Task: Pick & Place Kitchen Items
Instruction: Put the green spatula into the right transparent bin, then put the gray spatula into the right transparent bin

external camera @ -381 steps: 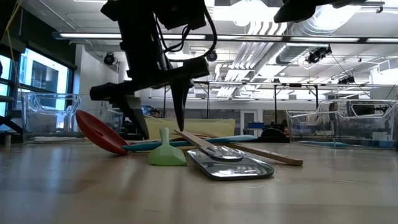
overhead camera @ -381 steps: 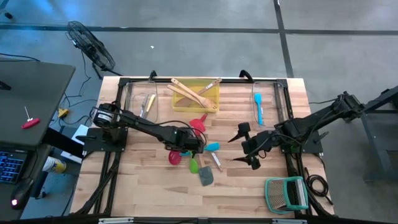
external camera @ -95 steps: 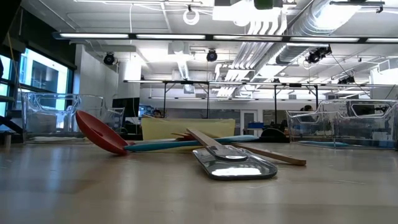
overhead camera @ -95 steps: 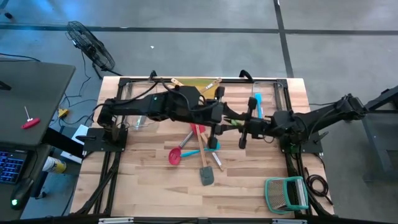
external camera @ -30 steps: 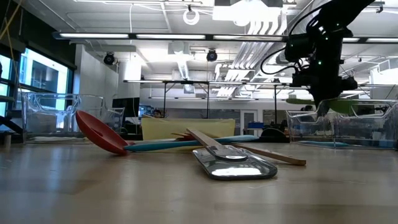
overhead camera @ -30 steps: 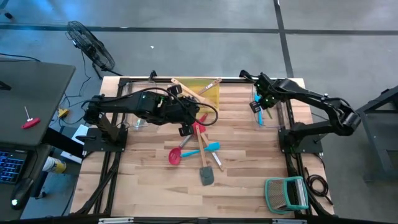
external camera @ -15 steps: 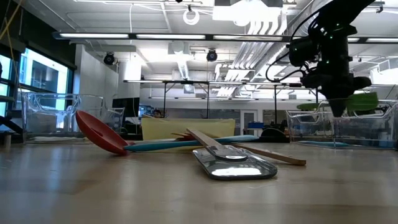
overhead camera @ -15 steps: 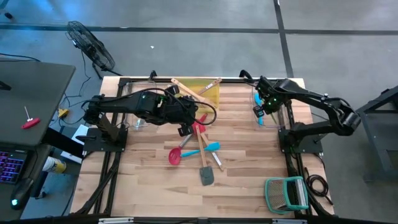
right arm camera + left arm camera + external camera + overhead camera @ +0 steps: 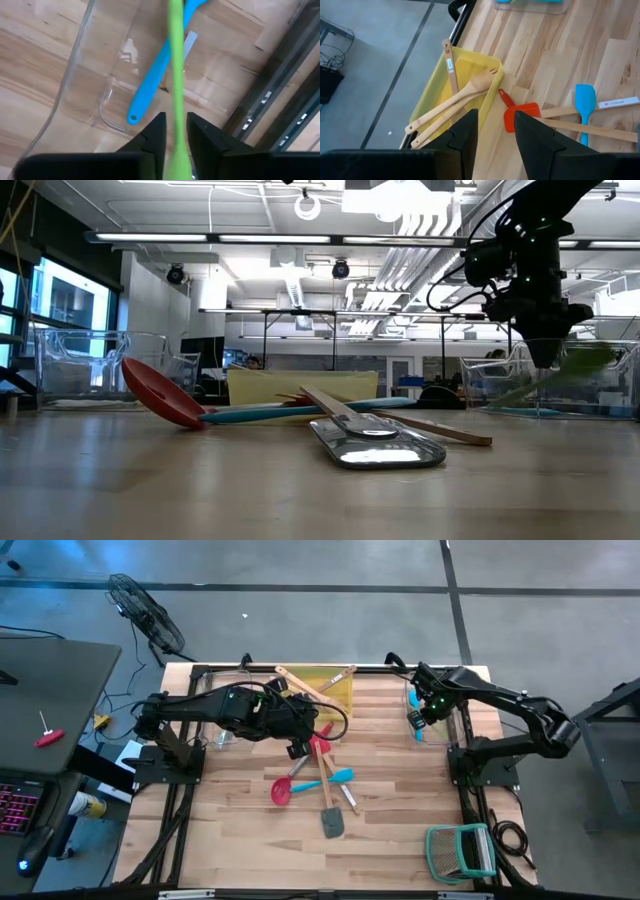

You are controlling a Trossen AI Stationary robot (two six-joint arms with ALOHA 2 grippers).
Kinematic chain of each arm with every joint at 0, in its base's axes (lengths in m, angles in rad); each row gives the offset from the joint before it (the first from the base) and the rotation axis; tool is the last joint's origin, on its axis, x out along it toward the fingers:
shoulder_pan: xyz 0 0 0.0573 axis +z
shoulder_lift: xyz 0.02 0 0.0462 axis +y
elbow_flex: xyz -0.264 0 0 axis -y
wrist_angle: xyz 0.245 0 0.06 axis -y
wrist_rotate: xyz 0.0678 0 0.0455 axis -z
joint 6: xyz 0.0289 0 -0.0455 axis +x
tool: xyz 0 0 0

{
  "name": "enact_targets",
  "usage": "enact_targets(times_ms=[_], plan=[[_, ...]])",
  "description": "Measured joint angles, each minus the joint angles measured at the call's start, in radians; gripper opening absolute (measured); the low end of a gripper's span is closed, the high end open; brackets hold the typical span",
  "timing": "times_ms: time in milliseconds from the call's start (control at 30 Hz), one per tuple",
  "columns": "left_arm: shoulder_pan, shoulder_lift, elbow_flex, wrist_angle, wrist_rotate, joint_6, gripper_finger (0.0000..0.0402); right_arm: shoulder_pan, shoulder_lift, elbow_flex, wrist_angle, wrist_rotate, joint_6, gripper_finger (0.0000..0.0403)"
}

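From above, five utensils lie in a loose heap at mid-table: a red plastic ladle [image 9: 281, 792], a red plastic spatula [image 9: 319, 744], a light-blue plastic spatula [image 9: 342, 777], a grey metal spatula [image 9: 331, 823] and a wooden spoon [image 9: 347, 798]. The left gripper [image 9: 297, 747] hovers over the red spatula, beside the yellow rectangular tray [image 9: 341, 692] holding wooden utensils. The right gripper [image 9: 430, 706] hangs above the clear plastic bin [image 9: 500, 385]. Its wrist view shows slightly parted fingers with a green plastic spatula [image 9: 175, 90] between them (contact unclear), over a blue spatula [image 9: 156, 75] in the bin.
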Motion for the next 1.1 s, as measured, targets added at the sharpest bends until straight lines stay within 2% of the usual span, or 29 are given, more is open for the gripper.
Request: enact_targets(times_ms=[233, 467, 633, 767, 833, 900, 1100], plan=[[0.0, 0.0, 0.0, 0.0, 0.001, 0.0, 0.0122, 0.0, 0.0, 0.0, 0.017, 0.034, -0.015, 0.0142], [0.0, 0.0, 0.0, 0.0, 0.033, 0.004, 0.0122, 0.0, 0.0, 0.0, 0.091, 0.019, -0.115, 0.0214], [0.0, 0.0, 0.0, -0.003, 0.034, 0.004, 0.0122, 0.0, -0.042, 0.0, 0.171, 0.046, -0.111, 0.0223], [0.0, 0.0, 0.0, -0.04, 0.034, -0.016, 0.0122, 0.0, -0.129, 0.0, 0.224, -0.018, -0.113, 0.0217], [0.0, 0.0, 0.0, -0.066, 0.035, -0.038, 0.0122, 0.0, -0.187, 0.0, 0.248, -0.099, -0.113, 0.0214], [0.0, 0.0, 0.0, -0.095, 0.042, -0.062, 0.0122, 0.0, -0.25, 0.0, 0.273, -0.229, -0.127, 0.0213], [-0.001, 0.0, 0.0, -0.199, 0.082, -0.131, 0.0122, 0.007, -0.398, 0.001, 0.412, -0.812, -0.165, 0.0213]])
